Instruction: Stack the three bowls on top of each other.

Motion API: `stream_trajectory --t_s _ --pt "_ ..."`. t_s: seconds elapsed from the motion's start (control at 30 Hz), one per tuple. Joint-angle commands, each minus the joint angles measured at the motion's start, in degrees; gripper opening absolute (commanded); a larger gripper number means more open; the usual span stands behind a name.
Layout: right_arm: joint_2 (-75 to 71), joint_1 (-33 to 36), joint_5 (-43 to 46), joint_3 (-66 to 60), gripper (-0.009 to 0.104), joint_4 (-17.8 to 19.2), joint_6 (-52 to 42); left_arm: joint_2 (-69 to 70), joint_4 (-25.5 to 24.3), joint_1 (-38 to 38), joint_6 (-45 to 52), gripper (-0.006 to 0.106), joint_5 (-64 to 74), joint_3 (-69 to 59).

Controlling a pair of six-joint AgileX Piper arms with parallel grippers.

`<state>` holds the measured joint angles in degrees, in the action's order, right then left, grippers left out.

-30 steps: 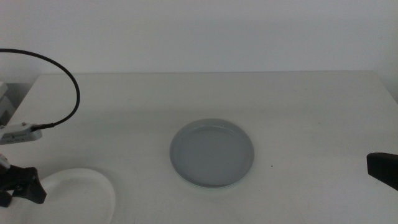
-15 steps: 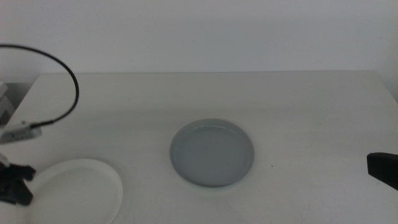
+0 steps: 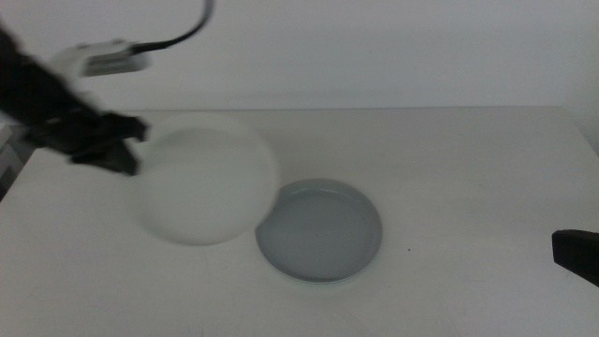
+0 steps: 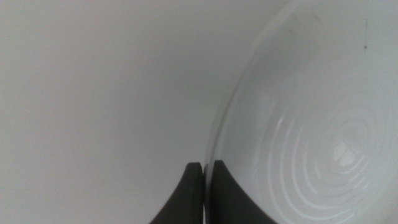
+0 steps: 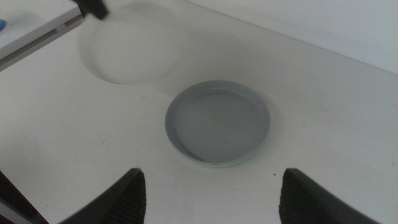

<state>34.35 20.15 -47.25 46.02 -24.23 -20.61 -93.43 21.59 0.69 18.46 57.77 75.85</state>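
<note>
Worktop (image 3: 449, 168) pale, carries grey-blue bowl (image 3: 319, 230) near centre, upright, hollow up. White bowl (image 3: 204, 178) aloft left of it, motion-blurred, overlapping grey-blue rim; tilt unclear. Left gripper (image 3: 120, 142) pinches white bowl's left rim, fingers (image 4: 193, 193) closed on it. Right gripper (image 5: 211, 199) waits, fingers spread wide, holding nothing.

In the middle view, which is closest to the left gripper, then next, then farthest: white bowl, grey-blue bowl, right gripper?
From the left gripper:
1. white bowl, held at its rim.
2. grey-blue bowl, mid-table.
3. right gripper, at the right edge.
</note>
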Motion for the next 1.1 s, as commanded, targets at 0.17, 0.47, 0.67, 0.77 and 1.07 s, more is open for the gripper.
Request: stream_trajectory --t_s 0.17,0.47,0.67,0.77,1.07 --pt "0.1 -0.3 3.4 1.3 0.055 -0.7 -0.3 -8.4 2.1 -13.6 -6.2 0.0 -3.7 10.4" --pt "0.1 -0.3 3.4 1.3 0.055 -0.7 -0.3 -17.3 3.6 -19.0 -7.2 0.0 -10.9 12.4" --pt "0.1 -0.3 3.4 1.3 0.055 -0.7 -0.3 -19.6 6.1 -19.0 -6.4 0.007 -11.1 12.4" --pt "0.1 -0.3 3.4 1.3 0.055 -0.7 -0.3 -19.4 6.2 -19.0 -5.5 0.03 -11.0 12.6" --pt "0.1 -0.3 3.4 1.3 0.055 -0.7 -0.3 -12.4 5.9 -17.4 -4.2 0.097 -10.7 12.7"
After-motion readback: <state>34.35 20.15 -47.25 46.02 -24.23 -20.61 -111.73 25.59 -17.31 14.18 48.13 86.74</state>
